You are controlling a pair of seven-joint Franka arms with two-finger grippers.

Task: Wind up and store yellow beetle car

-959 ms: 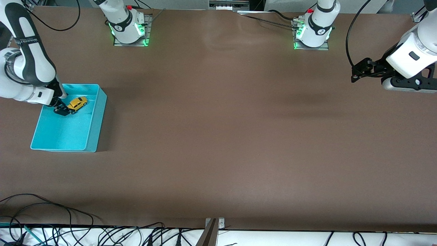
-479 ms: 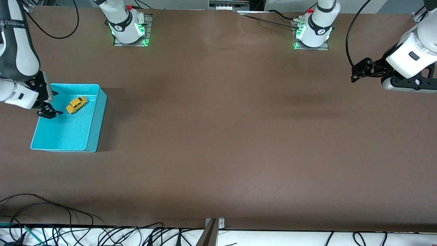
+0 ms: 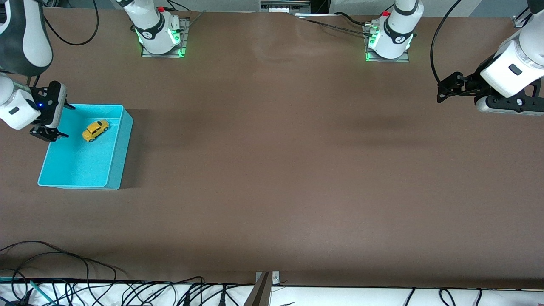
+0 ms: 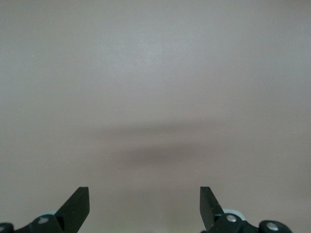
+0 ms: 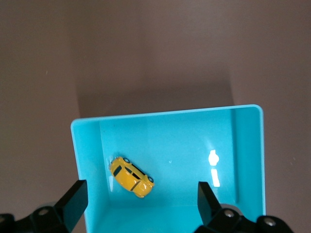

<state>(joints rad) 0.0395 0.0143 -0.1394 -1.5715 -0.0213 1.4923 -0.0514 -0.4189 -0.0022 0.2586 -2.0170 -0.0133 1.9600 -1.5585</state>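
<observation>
Brown tabletop [image 3: 272,170] fills the front view, with a turquoise bin [image 3: 121,144] at the right arm's end. Inside the bin sits the yellow beetle car [image 3: 95,130], on its wheels, in the part farther from the front camera. The right gripper [image 3: 44,134] hangs empty over the bin's outer rim, and the left gripper [image 3: 446,89] waits over bare table at the other end.

Only bare table and two spread fingertips [image 4: 77,206] appear in the left wrist view.

Looking down, the right wrist view shows the car [image 5: 131,176] close to one bin wall [image 5: 85,160], between that gripper's parted fingertips [image 5: 75,199], which touch nothing.
</observation>
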